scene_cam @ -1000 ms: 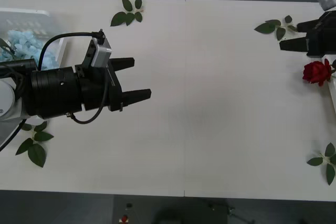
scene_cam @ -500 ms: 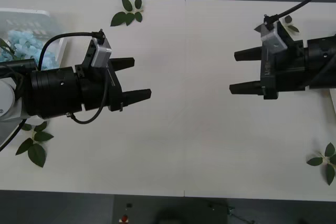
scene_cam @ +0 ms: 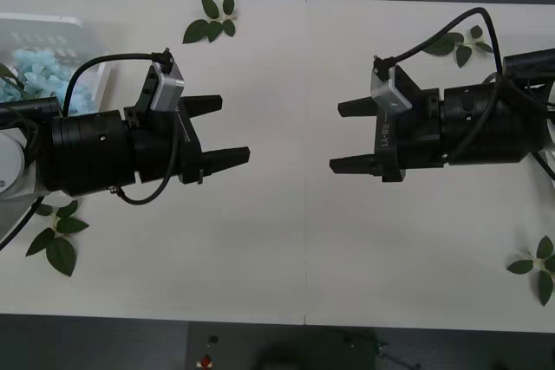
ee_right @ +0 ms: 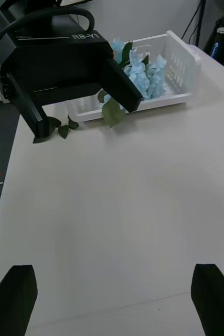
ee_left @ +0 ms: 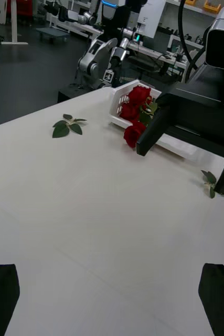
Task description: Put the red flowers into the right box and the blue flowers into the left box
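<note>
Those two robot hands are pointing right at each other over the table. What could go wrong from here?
The left hand and right hand, both open and empty, face each other and might collide if either advances. One red rose seems to hang over the right box edge and could tip out.

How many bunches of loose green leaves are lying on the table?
4 leaf sprigs: one at the far edge, one far right, one near left, one near right. The arms may hide more.
</note>
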